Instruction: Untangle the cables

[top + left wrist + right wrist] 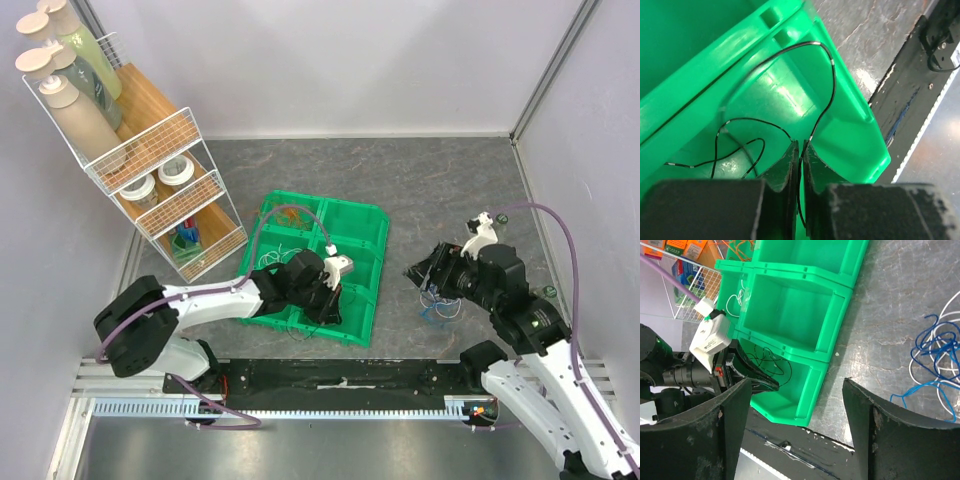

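Observation:
A thin black cable [826,95] lies looped in the near compartment of the green bin [360,325]. My left gripper [800,150] is shut on this black cable just above the compartment floor; it also shows in the top view [328,300]. Blue and white cables [940,360] lie tangled on the grey table to the right of the bin, also in the top view [440,305]. My right gripper [797,385] is open and empty, hovering above the table between bin and tangle. An orange cable [290,213] and a white cable [285,245] lie in other compartments.
A white wire rack [160,190] with bottles and jars stands at the back left. A black strip [340,380] runs along the table's near edge. Grey walls close the back and sides.

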Robot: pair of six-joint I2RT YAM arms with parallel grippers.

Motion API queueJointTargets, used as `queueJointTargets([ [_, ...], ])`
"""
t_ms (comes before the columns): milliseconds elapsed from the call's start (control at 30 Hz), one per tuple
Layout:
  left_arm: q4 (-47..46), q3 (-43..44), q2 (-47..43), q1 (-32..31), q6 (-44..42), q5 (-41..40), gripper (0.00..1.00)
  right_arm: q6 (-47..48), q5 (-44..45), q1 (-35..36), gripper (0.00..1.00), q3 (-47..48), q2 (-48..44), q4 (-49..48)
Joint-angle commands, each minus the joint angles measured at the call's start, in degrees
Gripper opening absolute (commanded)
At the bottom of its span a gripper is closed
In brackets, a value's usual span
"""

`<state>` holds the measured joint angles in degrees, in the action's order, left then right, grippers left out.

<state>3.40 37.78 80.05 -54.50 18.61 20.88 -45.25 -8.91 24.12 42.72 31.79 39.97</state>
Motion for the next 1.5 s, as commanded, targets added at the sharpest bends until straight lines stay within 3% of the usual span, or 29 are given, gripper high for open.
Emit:
queueJointTargets([
  [0, 4.9, 3.7, 0.8, -0.3, 4.6, -2.4, 0.23, -3.7, 1.5, 0.0, 0.81, -3.1, -5.5, 0.3],
  [33, 5.9, 4.1, 0.0, -0.3, 4.8, -2.7, 0.35, -4.8, 1.7, -0.1, 0.81, -4.2, -6.7, -0.5],
  [67, 6.8, 4.5, -1.1, -0.3, 4.8, -2.5, 0.54, -5.7, 1.4, 0.0, 0.81, -5.3, -7.4, -1.5],
  [133, 8.6, 5.5, -3.9, -0.3, 5.7, -2.2, 0.81, -6.3, 0.4, 0.0, 0.81, -6.6, -7.5, -3.1],
  [200, 9.9, 6.4, -7.5, -0.3, 6.6, -0.8, 0.86, -5.6, -0.2, 0.0, 0.81, -6.7, -5.7, -3.2],
  [367, 15.0, 7.8, -17.6, -0.2, 7.7, -1.8, 0.88, -1.1, -1.0, -0.1, 0.81, -6.8, -0.9, -3.6],
  [433, 17.1, 7.7, -21.8, -0.2, 7.8, -2.8, 0.88, 0.9, -5.3, -0.1, 0.8, -8.2, 1.1, -6.5],
  [567, 22.8, 5.4, -32.3, -0.3, 8.9, -8.2, 0.77, 0.7, -14.1, 2.8, 0.8, -12.7, 0.7, -15.4],
  [633, 24.1, 3.4, -39.6, -0.3, 9.7, -11.0, 0.75, -0.4, -13.2, 7.6, 0.79, -13.9, -0.3, -18.3],
  [700, 25.8, 2.0, -46.4, -0.2, 10.9, -14.5, 0.75, -0.5, -9.8, 14.0, 0.79, -14.3, 0.5, -19.7],
  [800, 28.9, 1.2, -53.6, -0.2, 13.3, -20.3, 0.73, 0.4, 3.0, 28.2, 0.79, -12.1, 7.2, -21.0],
  [967, 30.8, 1.1, -62.5, -0.3, 17.5, -27.4, 0.72, 7.4, 25.1, 54.9, 0.8, 1.8, 30.4, -19.4],
  [1033, 31.8, 0.6, -66.0, -0.2, 18.6, -29.5, 0.72, 11.0, 30.2, 60.3, 0.76, 6.8, 37.5, -20.0],
  [1167, 34.4, 1.2, -70.8, -0.3, 19.2, -30.9, 0.72, 16.9, 31.0, 63.4, 0.66, 13.7, 47.9, -23.9],
  [1467, 34.6, 1.5, -72.8, -0.3, 18.6, -29.1, 0.72, 19.9, 32.5, 63.8, 0.55, 23.9, 63.8, -20.3],
])
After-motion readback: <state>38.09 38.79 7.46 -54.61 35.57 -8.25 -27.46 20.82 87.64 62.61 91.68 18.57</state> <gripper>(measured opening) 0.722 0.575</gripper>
